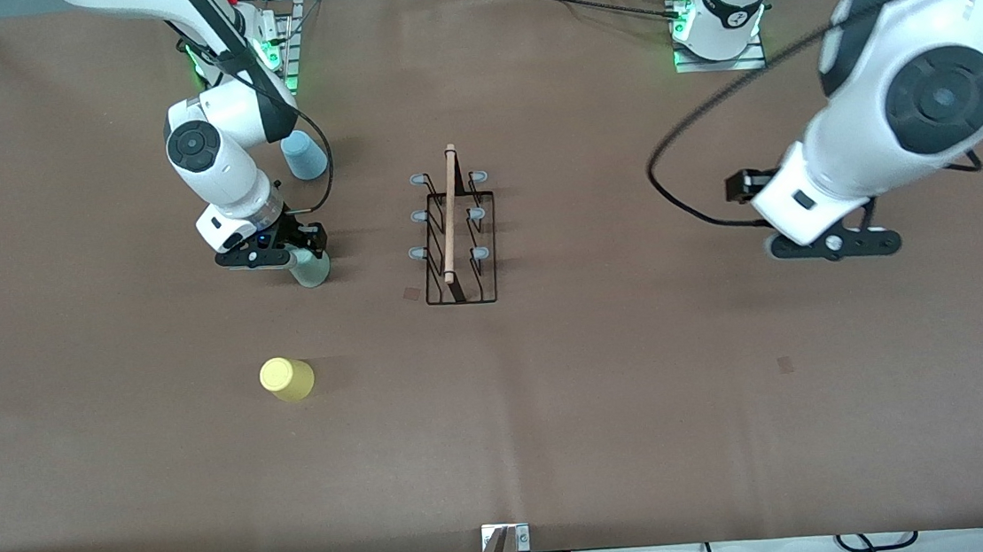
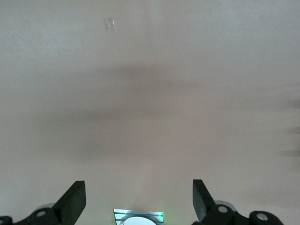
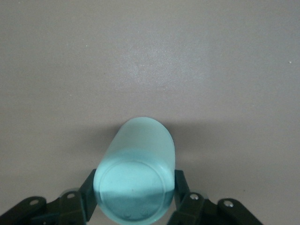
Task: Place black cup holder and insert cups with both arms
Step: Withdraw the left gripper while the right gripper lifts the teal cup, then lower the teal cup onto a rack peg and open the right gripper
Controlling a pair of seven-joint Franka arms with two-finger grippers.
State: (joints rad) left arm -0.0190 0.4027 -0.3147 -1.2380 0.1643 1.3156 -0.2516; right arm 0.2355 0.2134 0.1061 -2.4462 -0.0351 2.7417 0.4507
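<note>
Yellow cup (image 1: 287, 378) standing nearest camera; right gripper (image 1: 299, 259) clenching mint cup (image 3: 136, 176) — light, slippery, squashing easily; left gripper (image 2: 138, 199) hanging released over bare table (image 1: 645, 405).

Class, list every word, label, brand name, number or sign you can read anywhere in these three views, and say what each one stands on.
No readable text anywhere.
Left arm's base: a small dark mark, too small to read.
Mint green cup, yellow cup, light blue cup: plain, no print.
Black cup holder: no label.
Table cover: two small blank tape patches, no writing.
</note>
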